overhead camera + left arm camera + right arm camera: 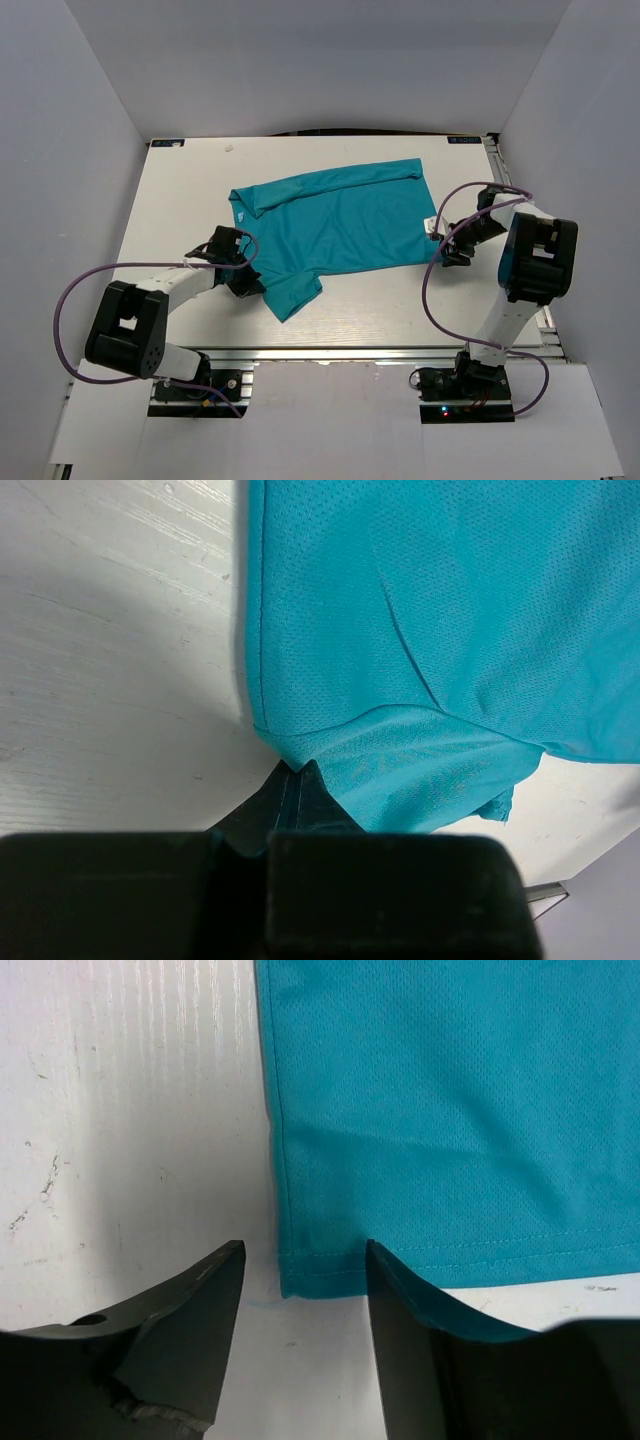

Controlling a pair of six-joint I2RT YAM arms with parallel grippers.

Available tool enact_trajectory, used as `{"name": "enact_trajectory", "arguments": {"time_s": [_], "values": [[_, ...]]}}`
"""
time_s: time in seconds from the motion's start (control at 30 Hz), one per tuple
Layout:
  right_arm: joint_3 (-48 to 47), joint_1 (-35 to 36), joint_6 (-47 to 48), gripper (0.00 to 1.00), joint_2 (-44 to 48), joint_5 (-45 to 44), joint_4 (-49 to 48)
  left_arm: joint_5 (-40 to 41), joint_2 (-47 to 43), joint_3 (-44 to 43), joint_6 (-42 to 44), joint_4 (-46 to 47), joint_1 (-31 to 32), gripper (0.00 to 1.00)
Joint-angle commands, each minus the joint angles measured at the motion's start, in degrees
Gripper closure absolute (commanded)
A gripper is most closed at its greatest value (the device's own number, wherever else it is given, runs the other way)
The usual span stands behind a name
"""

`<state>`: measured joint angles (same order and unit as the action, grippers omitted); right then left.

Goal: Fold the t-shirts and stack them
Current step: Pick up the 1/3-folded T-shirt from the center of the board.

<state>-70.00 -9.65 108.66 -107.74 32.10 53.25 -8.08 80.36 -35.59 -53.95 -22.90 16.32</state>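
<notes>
The teal t-shirt (pixel 340 225) lies spread on the white table (pixel 180 200), its far edge folded over in a band. My left gripper (pixel 250 283) is at the shirt's near-left sleeve. In the left wrist view its jaws are pressed together (pixel 297 770), with the sleeve's edge (pixel 420 770) caught at the tips. My right gripper (pixel 438 240) is at the shirt's right edge. In the right wrist view it is open (pixel 305 1250), low over the table. The shirt's hemmed corner (pixel 320 1270) lies between its two fingers.
Grey walls enclose the table on the left, right and far sides. A metal rail (pixel 350 352) runs along the near edge in front of the arm bases. Purple cables (pixel 70 300) loop beside each arm.
</notes>
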Motion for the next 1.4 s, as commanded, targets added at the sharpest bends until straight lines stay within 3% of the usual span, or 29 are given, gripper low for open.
{"name": "enact_trajectory", "arguments": {"time_s": [0.0,0.5,0.73,0.83,0.97,1.1,1.2,1.37], "values": [[-1.5,-0.3,-0.5,0.43,-0.1,-1.2,0.7,2.9,-0.6,1.7,0.7,-2.9,0.1,1.00],[1.5,0.2,-2.8,0.58,0.0,-1.7,-1.6,2.3,-0.4,1.2,0.7,-2.9,0.1,1.00],[5.7,1.3,-5.3,0.63,0.3,-5.2,-8.5,2.2,-0.7,1.4,0.6,-2.9,0.1,1.00],[7.5,1.7,-7.1,0.67,1.0,-6.4,-10.5,2.1,-0.9,1.6,0.3,-2.9,0.1,1.00],[10.1,1.6,-8.8,0.81,1.8,-7.1,-15.5,2.0,-1.2,1.6,0.3,-2.9,0.1,1.00],[9.6,1.6,-9.8,0.89,2.5,-6.3,-14.8,2.2,-1.8,1.1,0.5,-2.9,0.1,1.00],[6.8,1.3,-10.8,1.00,3.0,-4.2,-11.6,2.5,-2.8,0.3,0.9,-2.9,0.1,1.00],[2.9,0.8,-12.5,1.00,4.5,0.6,-8.2,2.7,-4.7,-1.8,0.9,-3.0,0.1,1.00]]}}
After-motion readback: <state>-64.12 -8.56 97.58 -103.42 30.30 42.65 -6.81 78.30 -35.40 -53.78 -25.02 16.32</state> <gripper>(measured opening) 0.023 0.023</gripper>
